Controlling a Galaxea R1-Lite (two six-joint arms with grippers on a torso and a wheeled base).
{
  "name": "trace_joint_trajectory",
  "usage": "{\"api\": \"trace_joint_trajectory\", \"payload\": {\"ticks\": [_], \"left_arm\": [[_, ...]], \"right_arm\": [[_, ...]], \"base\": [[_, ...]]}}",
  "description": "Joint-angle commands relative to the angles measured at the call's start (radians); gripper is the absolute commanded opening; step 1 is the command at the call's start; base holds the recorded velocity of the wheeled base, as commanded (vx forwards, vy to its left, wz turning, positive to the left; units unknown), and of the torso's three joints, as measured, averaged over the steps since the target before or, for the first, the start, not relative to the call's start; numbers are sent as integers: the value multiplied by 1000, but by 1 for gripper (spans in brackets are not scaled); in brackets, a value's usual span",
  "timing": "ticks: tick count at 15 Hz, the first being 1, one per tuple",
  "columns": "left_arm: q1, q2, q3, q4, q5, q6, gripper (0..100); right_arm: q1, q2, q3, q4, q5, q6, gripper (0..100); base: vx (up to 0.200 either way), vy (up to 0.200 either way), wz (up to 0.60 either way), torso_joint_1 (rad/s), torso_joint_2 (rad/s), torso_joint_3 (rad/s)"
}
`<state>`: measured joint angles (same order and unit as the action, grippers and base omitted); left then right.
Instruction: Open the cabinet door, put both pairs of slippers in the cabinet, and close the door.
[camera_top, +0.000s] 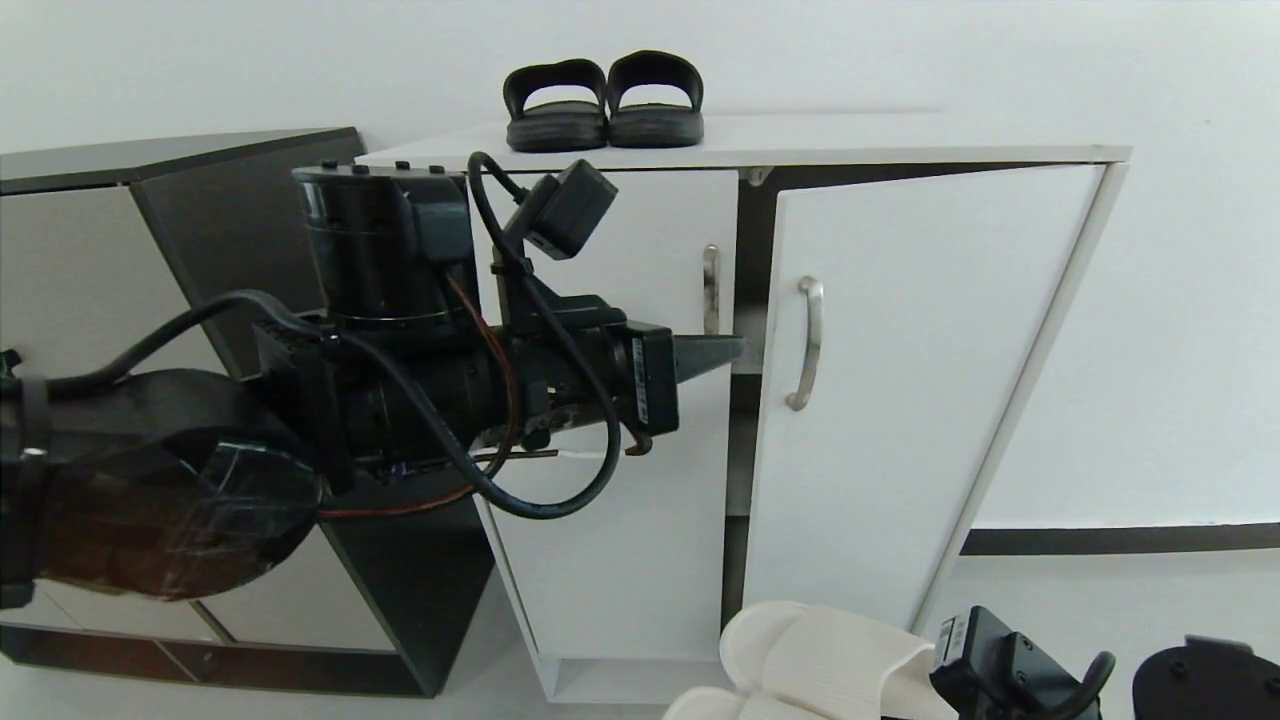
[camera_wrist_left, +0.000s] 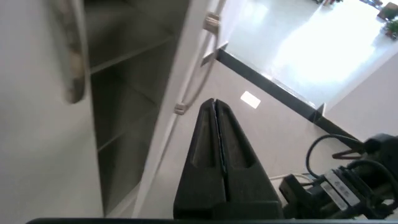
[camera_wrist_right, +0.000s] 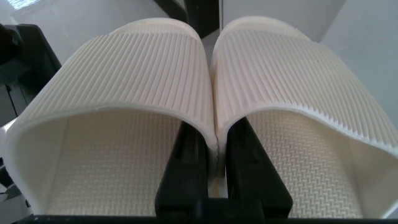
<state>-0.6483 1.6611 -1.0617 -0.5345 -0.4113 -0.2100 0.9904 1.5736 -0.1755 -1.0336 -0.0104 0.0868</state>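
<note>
The left gripper's (camera_top: 725, 350) fingers (camera_wrist_left: 202, 149) are pressing flat together, gripping nothing. At centre frame they are poised in front of the dark gap beside the right door (camera_top: 900, 380), probably to lever it wider. The right gripper (camera_wrist_right: 216, 144), at the lower right edge, is pinching the white slippers (camera_wrist_right: 143, 74) by their touching inner walls, so both are hanging together as one pair. The door is standing ajar, with shelves showing behind it. The black slippers (camera_top: 605, 100) are sitting on the cabinet (camera_top: 900, 140) top, upper centre.

Slippers (camera_top: 604, 100) atop cabinet (camera_top: 900, 142); second pair (camera_top: 820, 655) seemingly before door (camera_top: 900, 420).
</note>
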Motion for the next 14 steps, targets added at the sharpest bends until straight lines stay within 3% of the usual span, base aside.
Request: {"api": "trace_joint_trajectory", "payload": {"ticks": [1, 8, 12, 14], "left_arm": [[33, 31, -54, -1, 0, 0, 0], [53, 253, -339, 11, 5, -42, 0], [49, 273, -368, 25, 5, -42, 0], [38, 266, -362, 24, 9, -40, 0]], "right_arm": [[1, 3, 2, 0, 0, 1, 0], [1, 3, 4, 0, -3, -18, 0], [1, 6, 4, 0, -2, -18, 0], [22, 6, 10, 0, 0, -18, 0]], "base": [[0, 0, 0, 0, 0, 0], [0, 0, 0, 0, 0, 0], [0, 0, 0, 0, 0, 0], [-200, 0, 0, 2, 2, 5]]}}
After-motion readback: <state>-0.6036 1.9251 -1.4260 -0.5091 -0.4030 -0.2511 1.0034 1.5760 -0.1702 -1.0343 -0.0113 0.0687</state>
